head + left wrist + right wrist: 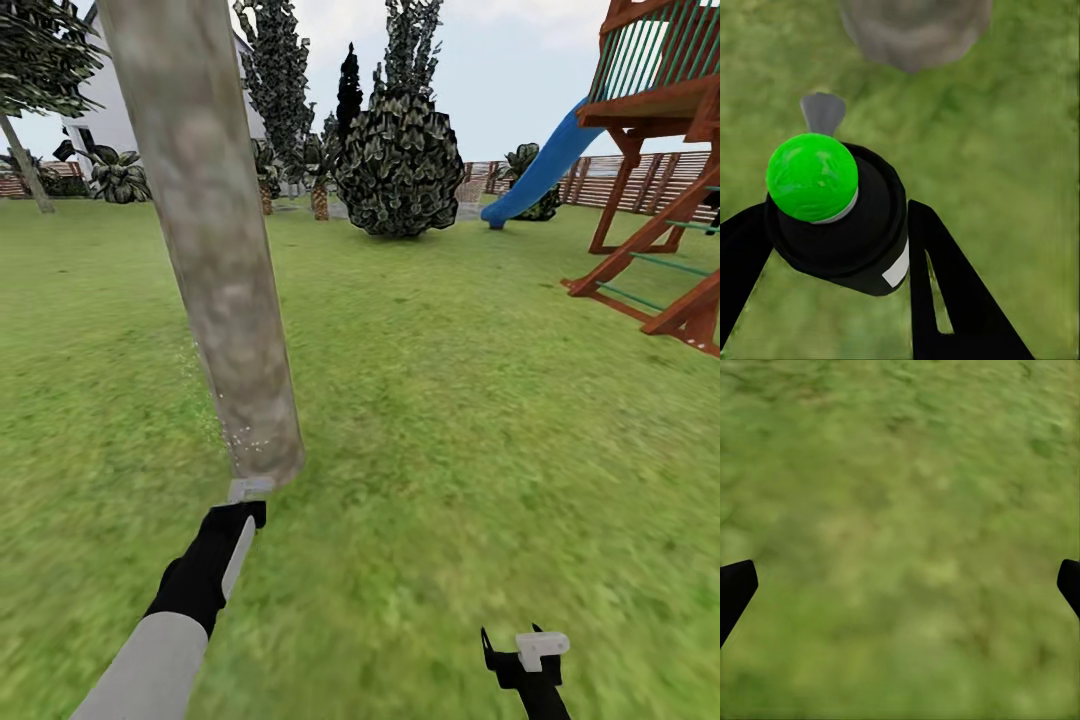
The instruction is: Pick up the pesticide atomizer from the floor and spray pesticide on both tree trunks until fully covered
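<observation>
A thick mottled grey-tan tree trunk [215,250] rises from the lawn just ahead of my left arm. Its base shows in the left wrist view as the tree trunk's foot [915,30]. My left gripper [247,495] sits right at the trunk base, shut on the pesticide atomizer [844,225], a black bottle with a green top and a white label. Tiny white specks of pesticide [235,435] hang by the lower trunk. My right gripper [522,650] hangs low over bare grass, open and holding nothing, with its fingertips [735,589] wide apart.
A round dark bush [398,165] stands mid-lawn further back. A wooden play frame [665,200] with a blue slide [540,170] occupies the right side. A brown slat fence [640,180] rings the garden. Another trunk [25,165] leans at far left.
</observation>
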